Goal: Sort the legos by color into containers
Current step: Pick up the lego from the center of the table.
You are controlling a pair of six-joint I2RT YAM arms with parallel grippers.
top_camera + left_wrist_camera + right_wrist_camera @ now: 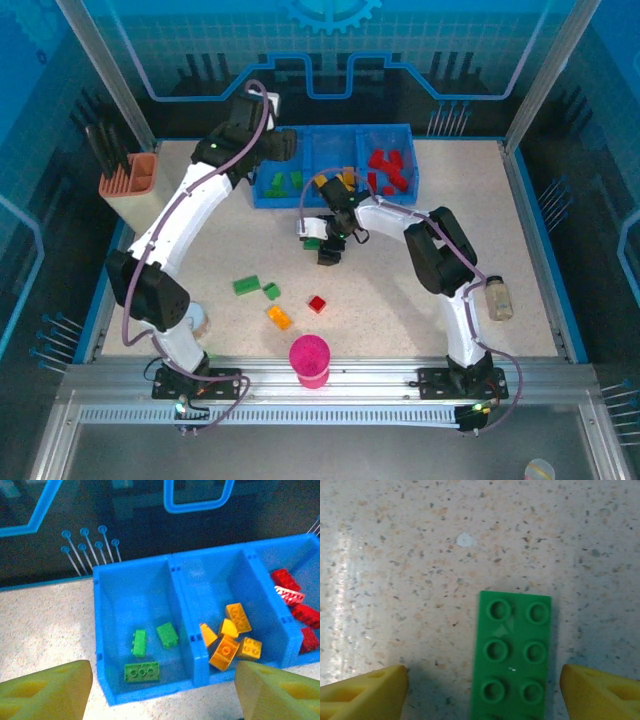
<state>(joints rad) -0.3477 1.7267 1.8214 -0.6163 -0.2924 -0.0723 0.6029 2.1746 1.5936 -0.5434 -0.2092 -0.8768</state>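
Observation:
The long blue tray (308,160) lies at the back of the table. Its left compartment (120,605) holds three green legos (142,671), the middle one several orange-yellow legos (230,637), the right one red legos (295,605). My left gripper (283,143) hovers open and empty high over the green compartment, its yellow fingers (45,692) wide apart. My right gripper (322,245) stands open, low over a flat green lego (515,655) on the table, which lies between its fingers (362,692), nearer the right one, touching neither.
Two green legos (246,285) (271,291), an orange one (279,317) and a red one (317,304) lie loose on the front middle of the table. A pink ribbed cup (309,360) stands at the front edge. At the left stands a peach tool holder (130,185). A small bottle (497,298) sits at the right.

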